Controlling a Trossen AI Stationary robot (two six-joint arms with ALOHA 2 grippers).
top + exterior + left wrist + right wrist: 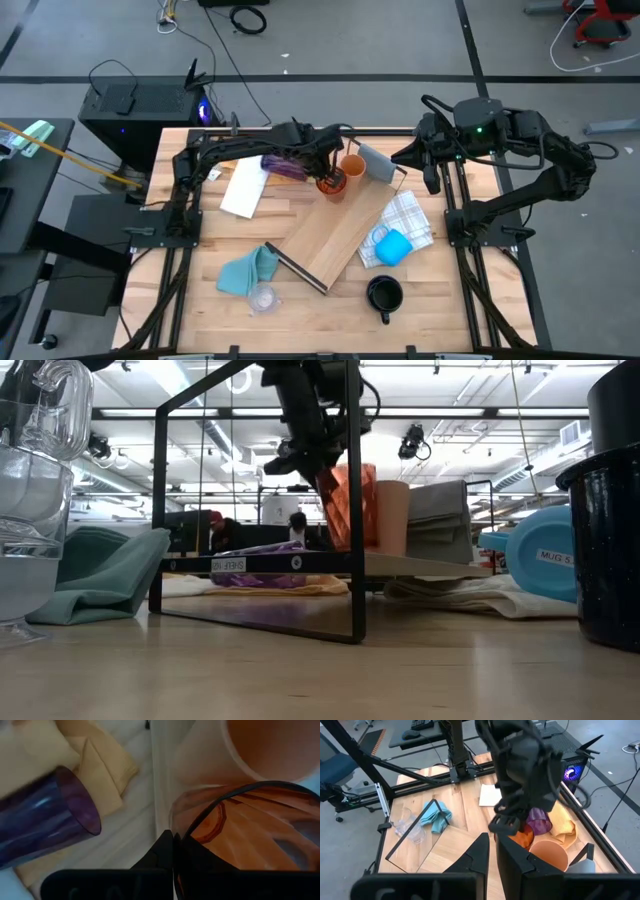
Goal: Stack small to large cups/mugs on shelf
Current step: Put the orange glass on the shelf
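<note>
Overhead view straight down, low view level across table, both sharing the shelf (345, 232), wrist views close.

Teal cloth (246, 270), checked cloth (408, 222).

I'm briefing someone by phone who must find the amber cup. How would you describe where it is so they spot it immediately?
Find the long light-wood shelf lying diagonally across the table. At its far end, by the grey end panel, two cups stand side by side. The amber translucent cup is the see-through one pinched at its rim by the left end effector; the tan cup beside it is opaque.
</note>
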